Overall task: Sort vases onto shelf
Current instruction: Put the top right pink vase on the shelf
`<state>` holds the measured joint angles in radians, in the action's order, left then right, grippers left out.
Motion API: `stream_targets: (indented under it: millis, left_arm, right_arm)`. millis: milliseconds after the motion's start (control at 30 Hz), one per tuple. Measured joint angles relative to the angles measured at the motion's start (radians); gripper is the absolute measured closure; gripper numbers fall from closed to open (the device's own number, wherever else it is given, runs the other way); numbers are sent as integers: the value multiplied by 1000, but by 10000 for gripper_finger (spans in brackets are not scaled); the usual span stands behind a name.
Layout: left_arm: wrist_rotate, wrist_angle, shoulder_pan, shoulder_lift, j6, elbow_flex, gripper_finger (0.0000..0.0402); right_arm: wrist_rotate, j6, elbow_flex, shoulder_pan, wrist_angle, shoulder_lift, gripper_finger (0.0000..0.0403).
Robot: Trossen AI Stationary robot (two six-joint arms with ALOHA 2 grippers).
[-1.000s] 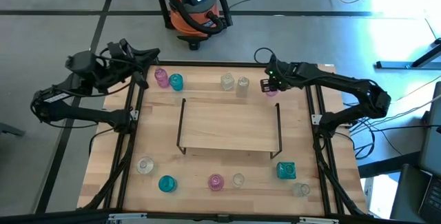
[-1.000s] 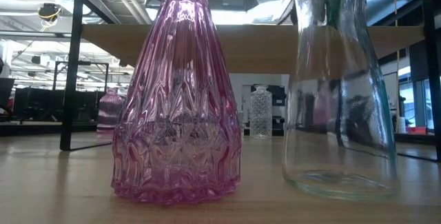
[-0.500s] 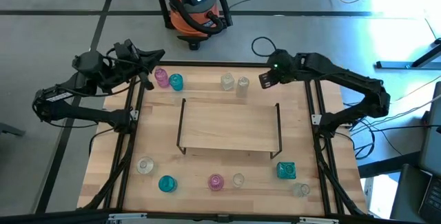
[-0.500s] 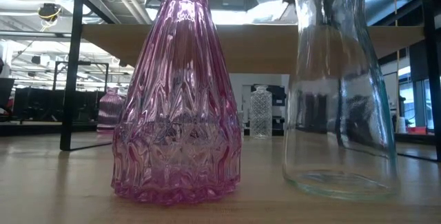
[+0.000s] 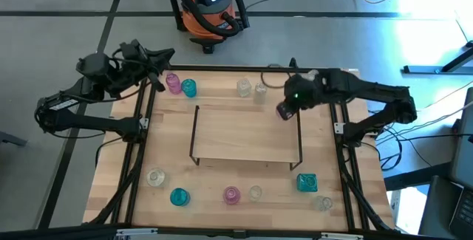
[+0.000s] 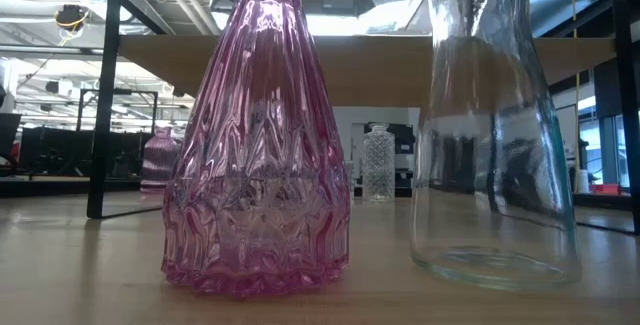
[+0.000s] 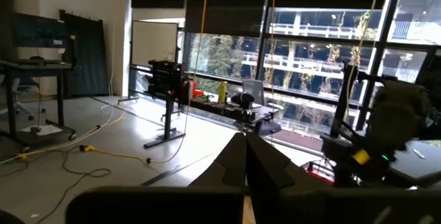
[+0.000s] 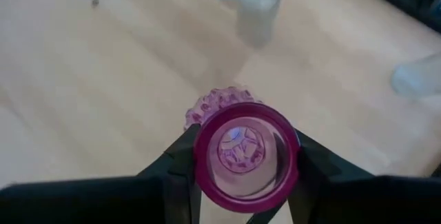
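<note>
My right gripper (image 5: 284,110) hangs by the far right corner of the shelf (image 5: 247,133), shut on a pink vase (image 8: 246,156) that I look down into. My left gripper (image 5: 159,77) is shut on nothing at the far left, beside a pink vase (image 5: 172,83) and a teal vase (image 5: 188,87). Two clear vases (image 5: 251,88) stand on their bases behind the shelf. In the low view a tall pink vase (image 6: 255,165) and a clear vase (image 6: 495,145) stand close in front of the shelf board (image 6: 370,65). My right gripper pinches the pink vase's neck just under its round rim (image 8: 201,156) between the two fingers (image 8: 178,165), one on each side. The fingers slant down from above. The vase hangs upright below them, its knobbly body (image 8: 217,102) clear of the wood.
Along the near edge stand a clear vase (image 5: 155,176), a teal vase (image 5: 179,196), a pink vase (image 5: 231,194), a clear vase (image 5: 255,192), a square teal vase (image 5: 307,182) and a clear vase (image 5: 323,203). Black rails (image 5: 140,122) border the table.
My right gripper has risen with the pink vase, lifting it off the table at the far right, and has swung toward the near edge to the shelf's far right corner, rolling as it went. It stays shut on the vase.
</note>
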<state>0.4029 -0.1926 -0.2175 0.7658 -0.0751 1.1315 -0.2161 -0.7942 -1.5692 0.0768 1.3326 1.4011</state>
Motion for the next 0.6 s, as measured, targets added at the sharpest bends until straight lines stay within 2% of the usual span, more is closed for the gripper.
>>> stream_targets:
  millis: [300, 600]
  left_arm:
    - [-1, 17, -34, 0, 0, 0, 401]
    - [-2, 21, -45, 0, 0, 0, 401]
  right_arm:
    - [-14, -73, 0, -94, 60, 23, 279]
    - [-3, -62, 0, -92, 75, 59, 261]
